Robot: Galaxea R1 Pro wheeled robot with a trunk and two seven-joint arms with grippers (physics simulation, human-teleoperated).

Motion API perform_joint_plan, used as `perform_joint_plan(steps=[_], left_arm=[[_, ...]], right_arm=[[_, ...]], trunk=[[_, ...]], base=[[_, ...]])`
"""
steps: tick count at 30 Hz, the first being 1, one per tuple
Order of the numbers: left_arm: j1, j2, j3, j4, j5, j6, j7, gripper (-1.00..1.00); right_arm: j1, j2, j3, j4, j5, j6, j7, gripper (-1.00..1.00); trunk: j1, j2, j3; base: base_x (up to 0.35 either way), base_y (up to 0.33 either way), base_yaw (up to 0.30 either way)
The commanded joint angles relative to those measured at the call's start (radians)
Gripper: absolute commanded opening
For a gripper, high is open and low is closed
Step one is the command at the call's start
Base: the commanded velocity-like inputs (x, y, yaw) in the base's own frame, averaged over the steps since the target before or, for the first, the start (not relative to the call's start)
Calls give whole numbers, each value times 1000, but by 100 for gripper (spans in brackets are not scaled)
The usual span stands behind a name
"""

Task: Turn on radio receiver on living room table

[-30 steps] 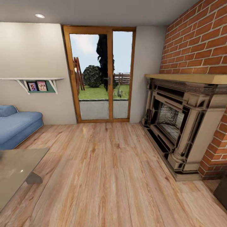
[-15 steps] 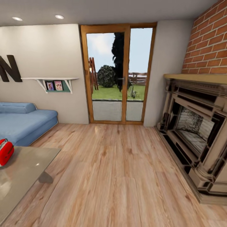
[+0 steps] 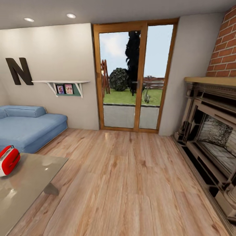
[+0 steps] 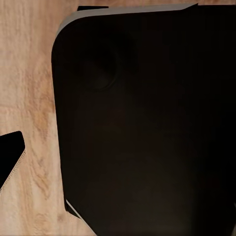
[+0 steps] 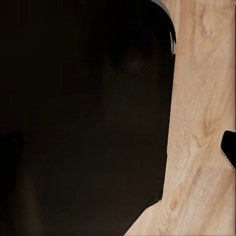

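The red radio receiver (image 3: 8,160) with white trim stands on the glossy grey-brown table (image 3: 29,190) at the far left of the head view, partly cut off by the frame edge. Its dial and handle are hidden from here. In the left wrist view one dark fingertip (image 4: 10,155) of my left gripper (image 4: 118,162) sits at the picture's edge over the wooden floor. My right gripper (image 5: 118,152) shows a matching fingertip (image 5: 230,150) in the right wrist view. Both grippers hang open and empty beside my dark base (image 4: 147,123), far from the radio.
A blue sofa (image 3: 29,126) stands behind the table. A glass patio door (image 3: 134,78) is straight ahead, and a stone fireplace (image 3: 213,131) with a brick wall runs along the right. Open wooden floor (image 3: 124,183) lies between them. A wall shelf (image 3: 65,85) hangs at the left.
The camera has swung left: door and fireplace slid right in the picture, more of the sofa and the wall letter came into view, and the radio appeared on the table.
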Motion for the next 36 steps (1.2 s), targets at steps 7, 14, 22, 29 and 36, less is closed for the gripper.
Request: perform_joint_plan(steps=[7,14,22,29,36], left_arm=[[0,0,0,0,0,0,0,100],[0,0,0,0,0,0,0,100],[0,0,0,0,0,0,0,100],[0,0,0,0,0,0,0,100],[0,0,0,0,0,0,0,100]], right_arm=[[0,0,0,0,0,0,0,100],[0,0,0,0,0,0,0,100],[0,0,0,0,-1,0,0,100],[0,0,-1,0,-3,-1,0,100],[0,0,-2,0,-3,-1,0,100]], trunk=[[0,0,0],[0,0,0],[0,0,0],[0,0,0],[0,0,0]], base=[[324,0,3],[324,0,0],[324,0,0],[324,0,0],[324,0,0]])
